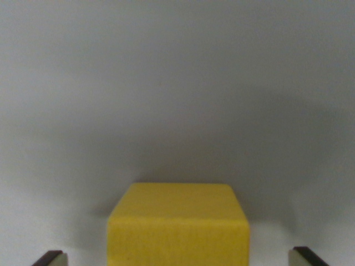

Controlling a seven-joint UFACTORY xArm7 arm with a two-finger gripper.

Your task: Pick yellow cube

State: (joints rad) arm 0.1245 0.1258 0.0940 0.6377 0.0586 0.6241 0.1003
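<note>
My fingertips (51,258) peek in at both bottom corners, jaws spread wide apart, touching nothing. Between them, low and centre, sits the yellow cube (177,224), clear gaps either side. Beyond it, plain grey surface (177,83), softly shadowed.

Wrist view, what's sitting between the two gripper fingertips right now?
The yellow cube sits between the fingertips, with bare grey surface either side, in the wrist view.

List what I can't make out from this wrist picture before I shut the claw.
- Yellow cube: its lower part, cut off by the wrist view's bottom edge.
- Claw: only two fingertips show at the bottom corners; the rest is out of frame.
- Cube's far side: hidden by the cube itself.
</note>
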